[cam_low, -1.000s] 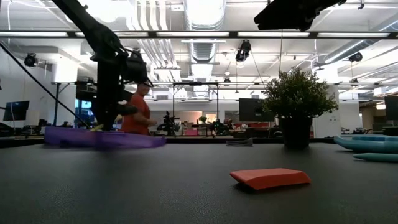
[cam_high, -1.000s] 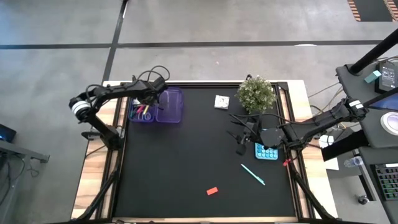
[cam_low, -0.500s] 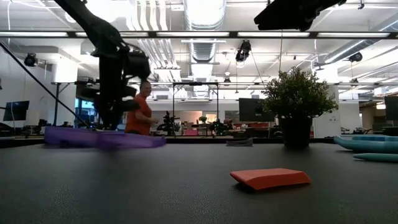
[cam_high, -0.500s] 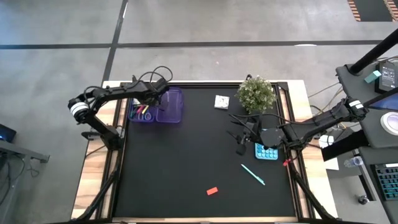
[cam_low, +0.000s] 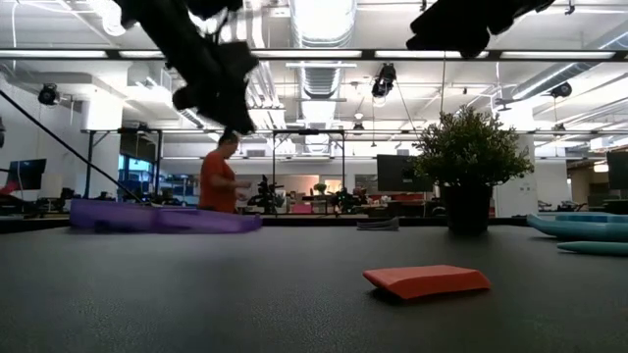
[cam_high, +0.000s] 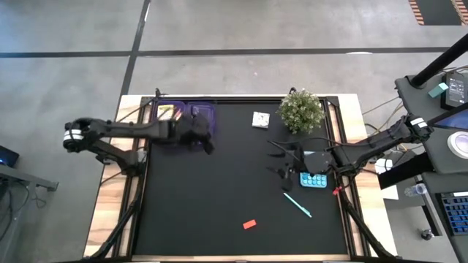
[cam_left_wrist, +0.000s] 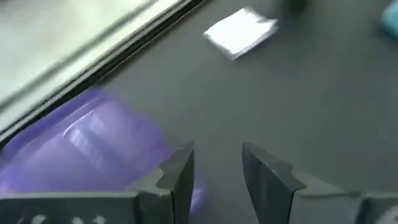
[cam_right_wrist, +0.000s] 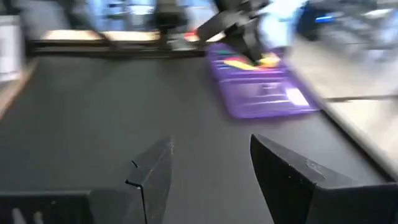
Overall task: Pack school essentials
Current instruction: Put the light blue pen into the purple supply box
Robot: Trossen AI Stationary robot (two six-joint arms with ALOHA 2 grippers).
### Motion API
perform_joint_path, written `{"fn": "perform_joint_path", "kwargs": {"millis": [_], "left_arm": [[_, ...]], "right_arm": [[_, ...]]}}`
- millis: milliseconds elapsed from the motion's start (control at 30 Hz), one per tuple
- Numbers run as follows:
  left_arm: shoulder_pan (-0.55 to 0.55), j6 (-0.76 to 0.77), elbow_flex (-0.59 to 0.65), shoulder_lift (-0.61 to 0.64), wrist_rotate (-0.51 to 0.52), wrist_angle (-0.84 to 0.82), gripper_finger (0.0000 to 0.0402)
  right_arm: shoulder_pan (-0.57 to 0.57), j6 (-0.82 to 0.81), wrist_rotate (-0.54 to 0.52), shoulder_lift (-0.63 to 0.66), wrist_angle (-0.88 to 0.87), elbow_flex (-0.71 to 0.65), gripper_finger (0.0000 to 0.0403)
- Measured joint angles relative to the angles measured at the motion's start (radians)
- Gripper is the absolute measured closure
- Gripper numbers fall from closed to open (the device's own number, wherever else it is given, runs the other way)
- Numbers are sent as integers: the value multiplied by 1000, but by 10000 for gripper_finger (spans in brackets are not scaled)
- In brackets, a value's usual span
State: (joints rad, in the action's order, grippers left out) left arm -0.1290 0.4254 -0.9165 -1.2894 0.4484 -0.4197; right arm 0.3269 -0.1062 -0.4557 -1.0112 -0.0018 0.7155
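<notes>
Left tool [cam_high: 207, 143] hangs released and empty off the near right corner of the purple case [cam_high: 184, 117]; in the left wrist view its two fingers [cam_left_wrist: 180, 171] stand apart with bare desk [cam_high: 219, 190] between them. Seen from desk height, it sits well above the surface.

Right tool [cam_high: 278, 162] also released, nothing held, fingers [cam_right_wrist: 152, 174] spread wide in the right wrist view. It hovers just left of the teal item [cam_high: 314, 178] on the right side of the desk, in front of the potted plant [cam_high: 301, 109].

Loose things from there:
- Teal pen [cam_high: 297, 205] lies just in front of the right tool, long axis diagonal, running from near the tool toward the desk's front right.
- Red eraser [cam_high: 249, 224] farther forward, near the front edge, about mid-desk.
- White pad [cam_high: 260, 119] at the back, just left of the plant.
- Case at back left already has some coloured stationery [cam_high: 175, 111] in one half.

Key relation: pen is clearly nearer the right arm, left arm well apart from it. Judgement: right tool would take it, coming down across the shaft, so fingers need to sit square to that diagonal. Eraser is roughly between the arms, slightly closer to the right.
</notes>
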Motion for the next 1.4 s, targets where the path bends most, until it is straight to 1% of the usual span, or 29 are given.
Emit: {"fn": "perform_joint_path", "kwargs": {"millis": [67,133,233,300,333,400,467,533,633,667,733,833,933,1067,1133,1300,1400], "left_arm": [[91,-21,19,2,40,89,285],[170,-51,48,2,69,180,285],[263,-99,86,-2,84,306,285],[307,-130,110,-3,84,375,285],[323,-145,120,-3,84,406,285],[345,-160,134,-3,84,453,285],[355,-175,137,-3,85,461,285],[358,-178,137,-4,85,462,285],[357,-179,137,-5,85,463,285],[355,-179,137,-5,85,464,285],[355,-179,137,-5,85,464,285],[356,-179,137,-5,85,464,285],[357,-179,137,-5,85,463,285],[358,-181,137,-5,85,463,285],[358,-180,137,-5,85,463,285],[358,-180,137,-5,85,464,285],[358,-180,137,-4,85,464,285]], "right_arm": [[1,-23,70,-13,2,0,202],[1,-103,83,-29,3,0,202],[0,-233,98,-67,-47,36,202],[10,-303,165,-100,-110,73,202],[18,-339,222,-119,-155,96,202],[41,-411,353,-163,-268,146,202],[69,-504,436,-211,-428,203,202],[98,-636,464,-266,-607,264,202],[123,-803,465,-362,-859,352,202],[129,-835,464,-399,-920,376,202],[138,-848,464,-467,-998,406,202],[148,-816,466,-554,-1008,409,202],[148,-807,498,-622,-996,392,202],[149,-818,471,-687,-982,369,202],[149,-818,453,-704,-975,368,202],[149,-796,447,-704,-958,368,204],[149,-776,437,-699,-931,368,217]]}}
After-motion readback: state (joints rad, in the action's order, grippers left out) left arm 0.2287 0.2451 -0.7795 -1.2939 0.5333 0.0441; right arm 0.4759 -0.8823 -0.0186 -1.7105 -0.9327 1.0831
